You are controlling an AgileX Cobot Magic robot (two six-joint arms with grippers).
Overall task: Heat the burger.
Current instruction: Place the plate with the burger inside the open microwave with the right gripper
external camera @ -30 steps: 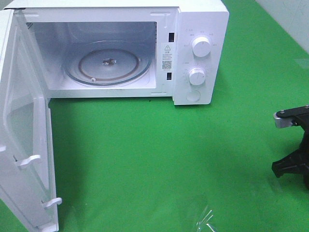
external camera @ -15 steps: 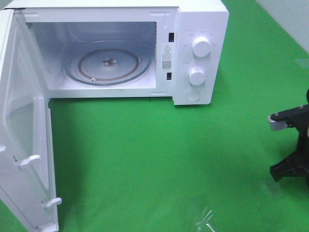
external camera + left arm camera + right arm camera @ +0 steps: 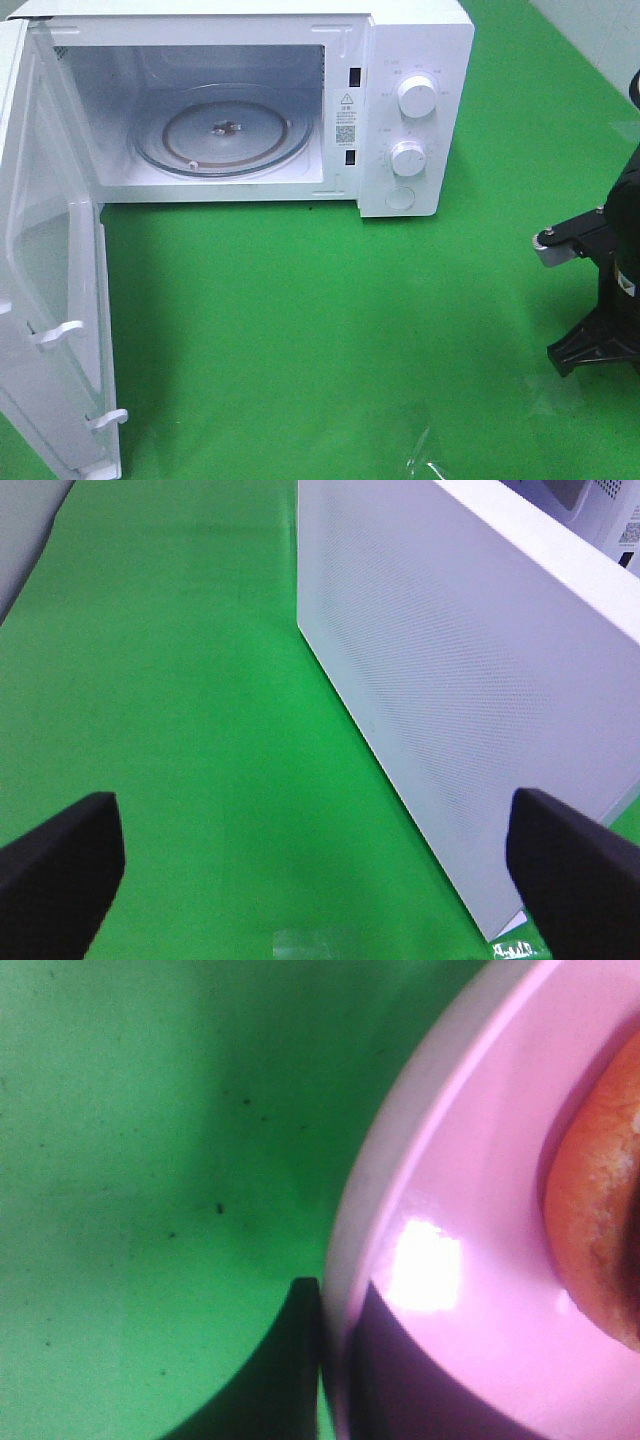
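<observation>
The right jaws are closed tight on the rim of the pink plate (image 3: pixel 450 1220). One dark finger (image 3: pixel 300 1360) sits outside the rim against the green tabletop (image 3: pixel 130 1160); just inside the rim there is a dark patch that could be the other finger or its shadow. The burger (image 3: pixel 600 1190) sits on that plate, further in from the gripped rim and clear of the jaws. Only an edge of its golden-brown bun shows, at the border of the right wrist view. Plate and burger lie beyond the right edge of the high view, where only the right arm (image 3: pixel 605 290) appears, to the right of the microwave (image 3: pixel 410 60) and nearer the camera. The microwave's door (image 3: pixel 50 280) is swung wide to the left, exposing the cavity and its glass turntable (image 3: pixel 225 135). A broad stretch of green tabletop lies between the arm and the cavity mouth, with a scrap of clear film (image 3: pixel 425 455) near the front edge. The left jaws are spread wide, holding nothing, low over the tabletop beside the door's outer face.
</observation>
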